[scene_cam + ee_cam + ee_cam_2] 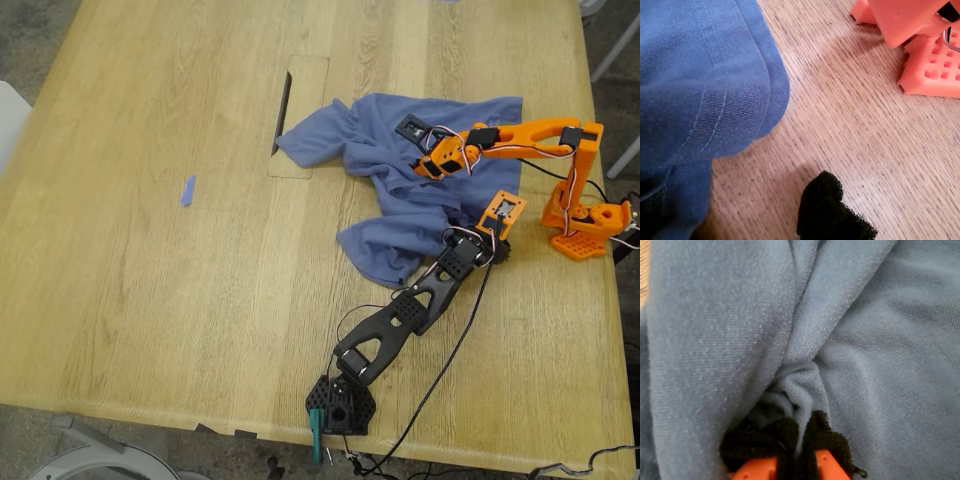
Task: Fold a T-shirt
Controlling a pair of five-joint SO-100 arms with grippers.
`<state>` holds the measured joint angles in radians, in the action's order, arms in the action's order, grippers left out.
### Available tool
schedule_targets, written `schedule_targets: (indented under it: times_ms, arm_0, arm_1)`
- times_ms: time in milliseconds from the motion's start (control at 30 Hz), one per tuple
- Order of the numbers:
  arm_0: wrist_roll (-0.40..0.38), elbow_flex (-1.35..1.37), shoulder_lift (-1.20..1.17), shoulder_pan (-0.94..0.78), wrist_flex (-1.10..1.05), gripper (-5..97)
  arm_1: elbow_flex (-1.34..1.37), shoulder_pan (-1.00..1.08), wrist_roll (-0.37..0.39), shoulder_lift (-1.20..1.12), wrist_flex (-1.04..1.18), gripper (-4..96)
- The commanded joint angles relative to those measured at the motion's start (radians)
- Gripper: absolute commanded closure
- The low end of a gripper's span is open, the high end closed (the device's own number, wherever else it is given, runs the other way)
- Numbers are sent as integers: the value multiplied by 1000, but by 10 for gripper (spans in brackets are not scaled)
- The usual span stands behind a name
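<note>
Two arms are working at the crumpled slate-blue T-shirt (405, 190), which is lying bunched on the wooden table (150, 250) toward the exterior view's right, one corner reaching the rectangular cable hatch (297, 118).

My second gripper (796, 460), on the orange arm, is pressing down into the middle of the garment. Its foam-padded jaws are standing nearly together with a ridge of fabric pinched up between them, so the claw is narrow and holding the T-shirt. A pinch at mid-cloth, in my judgement, is giving a lifting point for pulling the bunched fabric out flat before any fold.

My first gripper (487, 243), on the black arm, is sitting low beside the hemmed edge (715, 107) of the shirt, near the orange arm's base (932, 70). Only one black foam pad (832, 212) is showing over bare wood; whether the claw is wide or narrow cannot be told, and nothing is visible in it. This position beside the hem is likely an approach for gripping the garment's edge.

Folding proper is not yet begun: the shirt is heaped, not spread. A small blue tape scrap (188, 190) is lying well apart from the work.
</note>
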<state>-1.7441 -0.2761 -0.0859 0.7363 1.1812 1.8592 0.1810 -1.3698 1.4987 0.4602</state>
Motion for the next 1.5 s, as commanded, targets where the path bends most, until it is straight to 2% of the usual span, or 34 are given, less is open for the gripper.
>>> schedule_targets:
  times_ms: [0, 133, 300, 433, 567, 1000, 1067, 1267, 1467]
  arm_0:
    - [-5, -12, -31, -91, 72, 227]
    - [-14, -40, -8, -83, 163, 249]
    - [14, -57, -6, -63, 249, 510]
    - [40, -57, 2, -31, 293, 571]
    - [80, -57, 17, -8, 313, 697]
    - [218, -54, 64, -52, 298, 833]
    - [207, -52, 66, -58, 307, 917]
    - [193, -55, 35, -57, 364, 918]
    - [149, -55, -140, -92, 509, 918]
  arm_1:
    - [-5, -35, 6, 29, 0, 914]
    - [-3, -35, 5, 43, 3, 914]
    - [-3, -34, 5, 52, 3, 914]
    - [-9, -32, 5, 54, 5, 914]
    - [-8, -32, 5, 69, 8, 914]
    - [15, -15, 3, 123, 23, 914]
    - [15, -14, 3, 130, 29, 914]
    - [20, -12, 3, 184, 49, 914]
    - [124, 0, 5, 354, 74, 914]
